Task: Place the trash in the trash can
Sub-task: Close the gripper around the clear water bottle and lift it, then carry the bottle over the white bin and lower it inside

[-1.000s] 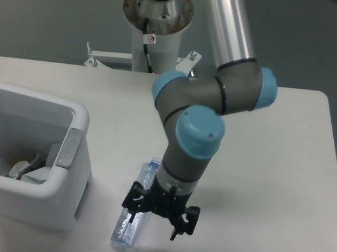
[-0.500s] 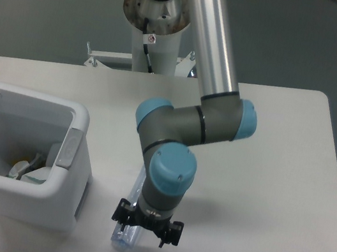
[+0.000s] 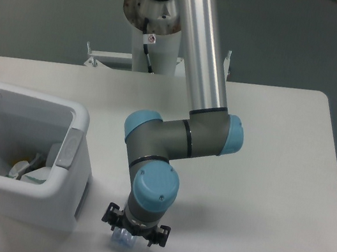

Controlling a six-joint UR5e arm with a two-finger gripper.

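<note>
A: Where is the bottle [image 3: 121, 239] right now?

B: On the desk [image 3: 268, 149], near its front edge and just to the right of the trash can [image 3: 28, 154]. Only its near end shows, a bit of clear plastic with a bluish tint. The rest is hidden under the arm's wrist.

A: And the gripper [image 3: 134, 231]?

B: Directly over the bottle, pointing straight down. The bottle pokes out below and slightly left of the gap between the jaws.

A: Which way does the bottle run?

B: I can't read it fully, since so little is visible. Judging by the end that shows, I'd guess the long axis runs roughly front to back on the desk, away from the camera and under the wrist. The black bar of the jaws sits left to right, so it appears to cross that axis, which is what a pinch across the bottle's width would need.

A: Are the jaws spread or pinching?

B: Spread. The fingers are wide open, not pinching the plastic.

A: Where does the can lie from there?

B: To the left, close by, lid open, with some trash already inside. Any carry would be short, up and left over the rim.
</note>
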